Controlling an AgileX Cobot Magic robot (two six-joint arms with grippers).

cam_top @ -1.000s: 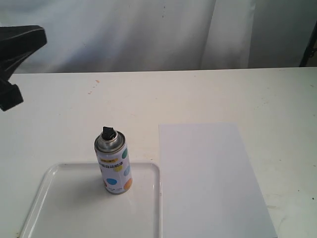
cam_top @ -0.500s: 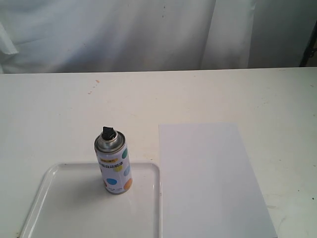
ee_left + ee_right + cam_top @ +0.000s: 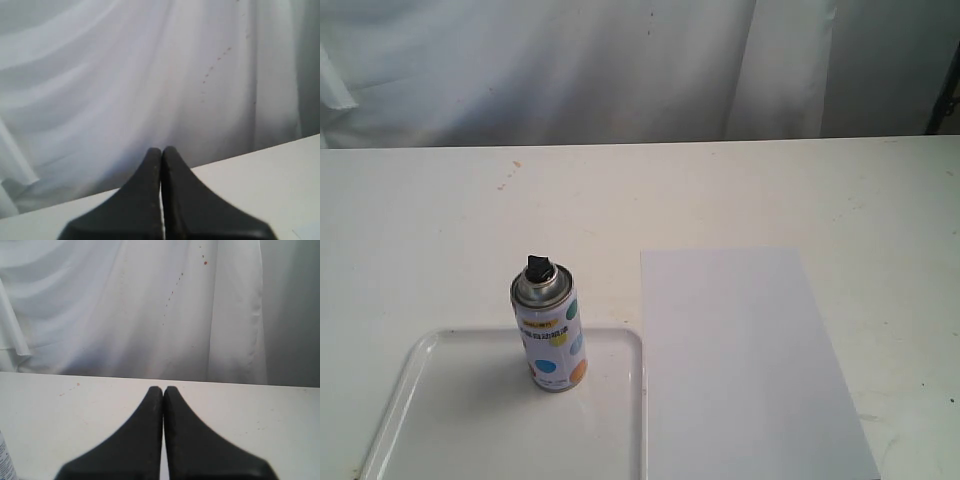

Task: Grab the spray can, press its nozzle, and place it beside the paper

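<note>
While both arms stay outside the exterior view, that view accounts for one spray can (image 3: 549, 335), one nozzle (image 3: 539, 267), one paper (image 3: 745, 370) and one tray (image 3: 450, 420), all on a single desk (image 3: 720, 190). The spray can stands upright in the lower left of the frame, on the tray near its upper rim and apart from the paper. The paper lies flat at lower right, its long edge just beside the tray's right rim.

Two sets of jaws appear, in the wrist views only. The left jaws and the right jaws are each pressed tip to tip with nothing between them, facing a curtain (image 3: 570, 70). The right wrist view also catches a sliver of the can's printed side at its frame edge.

The can is a white cylinder with coloured dots, a yellow band and a silver metal shoulder. Its nozzle is black plastic with an angled tip. The paper is thin, plain and rectangular. The tray is glossy white with rounded corners and a raised rim. The curtain is white draped cloth.
</note>
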